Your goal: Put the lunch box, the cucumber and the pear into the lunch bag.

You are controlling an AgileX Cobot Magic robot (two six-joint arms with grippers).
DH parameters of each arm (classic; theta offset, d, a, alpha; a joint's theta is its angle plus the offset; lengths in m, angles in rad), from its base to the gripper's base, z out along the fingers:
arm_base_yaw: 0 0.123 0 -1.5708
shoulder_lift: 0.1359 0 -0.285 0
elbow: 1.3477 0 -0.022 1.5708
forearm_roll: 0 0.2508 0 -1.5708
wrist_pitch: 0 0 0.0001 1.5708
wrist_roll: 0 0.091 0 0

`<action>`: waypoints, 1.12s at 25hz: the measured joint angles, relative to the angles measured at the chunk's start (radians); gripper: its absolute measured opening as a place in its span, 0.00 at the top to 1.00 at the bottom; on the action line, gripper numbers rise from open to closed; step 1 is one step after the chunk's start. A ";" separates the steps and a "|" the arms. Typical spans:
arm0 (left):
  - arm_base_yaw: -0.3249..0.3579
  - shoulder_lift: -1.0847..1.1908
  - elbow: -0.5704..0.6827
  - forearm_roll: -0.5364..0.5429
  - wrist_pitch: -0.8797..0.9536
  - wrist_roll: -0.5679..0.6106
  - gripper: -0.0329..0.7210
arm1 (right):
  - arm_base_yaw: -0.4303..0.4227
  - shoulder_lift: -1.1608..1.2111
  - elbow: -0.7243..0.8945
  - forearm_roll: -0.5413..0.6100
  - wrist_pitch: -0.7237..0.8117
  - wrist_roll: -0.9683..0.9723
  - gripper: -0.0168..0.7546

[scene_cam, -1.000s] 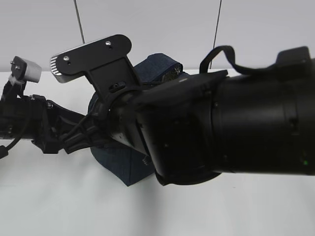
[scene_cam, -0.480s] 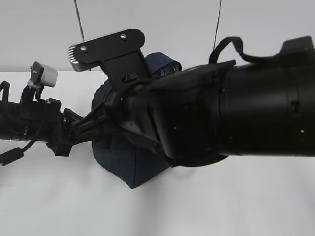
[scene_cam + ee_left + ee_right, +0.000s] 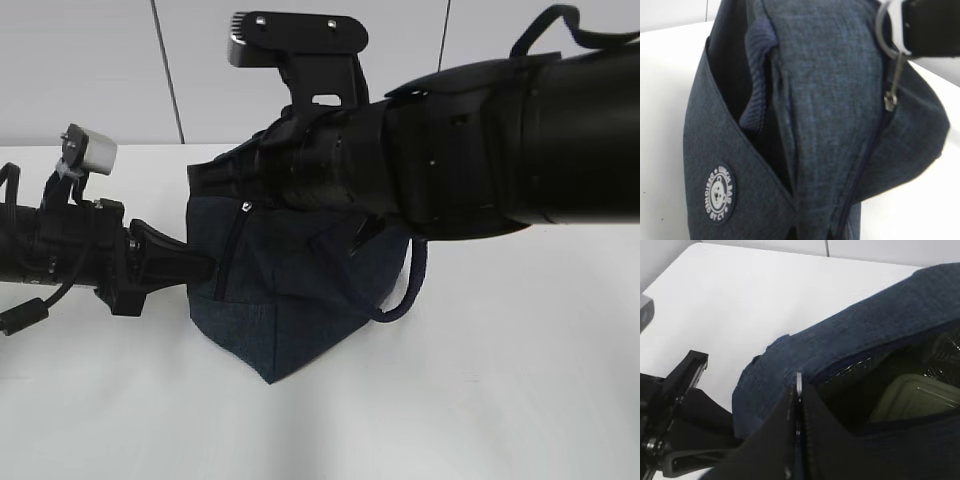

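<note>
While the left hand pinches the lunch bag's side and the right holds the zipper pull: lunch box (image 3: 912, 397) inside, open table (image 3: 500, 400) right.

You have the lunch bag (image 3: 290, 300) on the table (image 3: 500, 400), mid-view. The lunch box (image 3: 912, 397) lies inside it. Left arm (image 3: 90, 255) meets its left side; right arm (image 3: 450, 150) is above it.

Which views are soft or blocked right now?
Exterior: black right arm fills the upper right, masking the boxy navy fabric lunch bag. Left wrist: the bag's metal ring pull is blurred. Right wrist: sage-green lunch box lid is dim, shadowed.
</note>
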 joint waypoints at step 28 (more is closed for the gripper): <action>-0.005 0.000 -0.005 -0.025 -0.009 0.000 0.95 | -0.322 -0.075 0.018 -0.055 0.346 0.043 0.98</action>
